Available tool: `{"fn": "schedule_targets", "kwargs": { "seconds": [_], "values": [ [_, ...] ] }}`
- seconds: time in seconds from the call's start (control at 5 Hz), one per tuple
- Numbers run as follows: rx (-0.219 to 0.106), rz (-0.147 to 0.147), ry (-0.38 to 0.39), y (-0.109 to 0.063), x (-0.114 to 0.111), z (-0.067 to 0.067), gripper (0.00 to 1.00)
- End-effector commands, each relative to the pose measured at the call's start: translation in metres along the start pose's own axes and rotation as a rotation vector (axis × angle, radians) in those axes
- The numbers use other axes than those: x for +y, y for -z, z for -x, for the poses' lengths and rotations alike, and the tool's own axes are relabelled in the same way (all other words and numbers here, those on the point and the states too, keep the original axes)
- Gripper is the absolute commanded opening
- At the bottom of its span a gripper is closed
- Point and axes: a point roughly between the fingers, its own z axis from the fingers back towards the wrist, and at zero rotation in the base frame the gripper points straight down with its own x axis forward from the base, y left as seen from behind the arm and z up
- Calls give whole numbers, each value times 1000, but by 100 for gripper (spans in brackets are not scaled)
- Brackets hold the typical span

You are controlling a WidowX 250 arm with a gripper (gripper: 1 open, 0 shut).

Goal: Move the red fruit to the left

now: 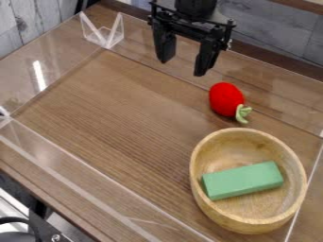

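1. Red and matte, the small rounded toy fruit with a green leafy stem (228, 98) is lying on the brown wood-grain tabletop (113, 113), toward the right side of the single camera view, just above the rim of the round pale wooden bowl (202, 194).
2. That bowl is holding a flat green rectangular block (243, 180); the fruit is sitting outside it, apart from its rim.
3. Above and to the left of the fruit, the black two-fingered gripper (184, 59) is hanging with its fingers pointing down and its jaws standing wide apart, gripping nothing.
4. Nothing is touching the fruit, so I judge the task is barely beginning: reaching, grasping and carrying leftward are all left to do.
5. Clear plastic walls (51, 71) are edging the table.
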Motion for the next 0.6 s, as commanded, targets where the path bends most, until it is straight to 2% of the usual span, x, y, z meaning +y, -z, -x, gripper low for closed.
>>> {"fn": "schedule_targets", "kwargs": {
  "seconds": [0.0, 0.2, 0.4],
  "values": [
    [20, 15, -85, 11, -6, 0, 100],
    [12, 68, -251, 19, -24, -8, 100],
    [-8, 120, -377, 25, -43, -18, 100]
  ]
}}
